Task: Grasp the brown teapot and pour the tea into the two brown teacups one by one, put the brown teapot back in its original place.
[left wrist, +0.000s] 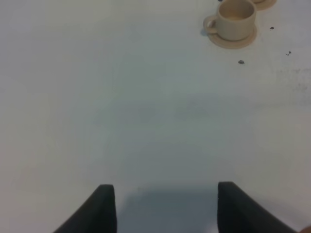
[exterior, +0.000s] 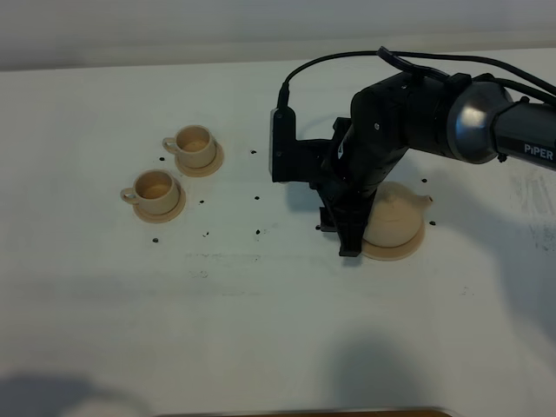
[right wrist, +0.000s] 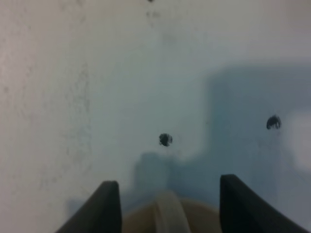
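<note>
Two teacups (exterior: 195,143) well left of teapot (exterior: 398,219), specks (exterior: 258,198) between.

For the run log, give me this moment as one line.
right gripper: open, straddling brown teapot handle | left gripper: open, holding nothing | two brown teacups: upright
</note>
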`<state>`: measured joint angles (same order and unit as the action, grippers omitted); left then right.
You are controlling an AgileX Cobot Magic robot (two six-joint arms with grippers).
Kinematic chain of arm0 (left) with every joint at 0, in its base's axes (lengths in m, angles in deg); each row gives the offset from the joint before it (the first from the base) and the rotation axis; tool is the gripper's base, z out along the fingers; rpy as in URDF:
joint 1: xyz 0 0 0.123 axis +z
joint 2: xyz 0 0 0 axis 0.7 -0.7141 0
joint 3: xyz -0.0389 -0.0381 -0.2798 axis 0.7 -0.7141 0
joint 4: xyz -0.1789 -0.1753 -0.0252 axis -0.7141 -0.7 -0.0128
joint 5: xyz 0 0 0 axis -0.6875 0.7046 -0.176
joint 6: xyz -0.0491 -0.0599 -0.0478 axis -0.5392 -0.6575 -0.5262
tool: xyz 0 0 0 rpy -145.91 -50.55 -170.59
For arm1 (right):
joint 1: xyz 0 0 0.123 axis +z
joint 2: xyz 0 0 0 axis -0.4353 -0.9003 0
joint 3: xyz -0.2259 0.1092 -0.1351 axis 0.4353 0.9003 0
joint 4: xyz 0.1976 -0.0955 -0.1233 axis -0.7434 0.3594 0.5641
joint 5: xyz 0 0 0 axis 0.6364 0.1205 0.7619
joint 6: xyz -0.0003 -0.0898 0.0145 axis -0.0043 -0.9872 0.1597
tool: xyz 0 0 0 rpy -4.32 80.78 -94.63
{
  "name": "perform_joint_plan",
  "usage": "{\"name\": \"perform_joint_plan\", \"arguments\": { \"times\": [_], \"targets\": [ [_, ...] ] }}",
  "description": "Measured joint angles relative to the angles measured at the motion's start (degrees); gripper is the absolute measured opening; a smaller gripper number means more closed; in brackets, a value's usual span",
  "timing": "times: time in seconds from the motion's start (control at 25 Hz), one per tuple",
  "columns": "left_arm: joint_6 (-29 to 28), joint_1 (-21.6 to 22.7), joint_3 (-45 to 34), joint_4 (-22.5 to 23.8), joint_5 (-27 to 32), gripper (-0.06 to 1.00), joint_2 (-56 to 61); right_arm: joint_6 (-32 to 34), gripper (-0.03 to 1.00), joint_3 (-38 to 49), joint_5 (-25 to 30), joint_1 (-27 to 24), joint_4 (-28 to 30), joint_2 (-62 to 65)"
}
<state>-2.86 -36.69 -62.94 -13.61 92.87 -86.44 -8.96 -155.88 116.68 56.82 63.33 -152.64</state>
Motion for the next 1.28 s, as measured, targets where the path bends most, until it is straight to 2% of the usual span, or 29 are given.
{"name": "perform_joint_plan", "arguments": {
  "times": [0.4,1.28],
  "targets": [
    [0.0,0.0,0.0,0.0,0.0,0.53,0.0,0.48,0.44,-0.05,0.17,-0.22,-0.14,-1.6],
    [-0.01,0.0,0.0,0.0,0.0,0.52,0.0,1.0,0.43,-0.17,4.64,-0.22,-2.7,-2.06]
  ]
}}
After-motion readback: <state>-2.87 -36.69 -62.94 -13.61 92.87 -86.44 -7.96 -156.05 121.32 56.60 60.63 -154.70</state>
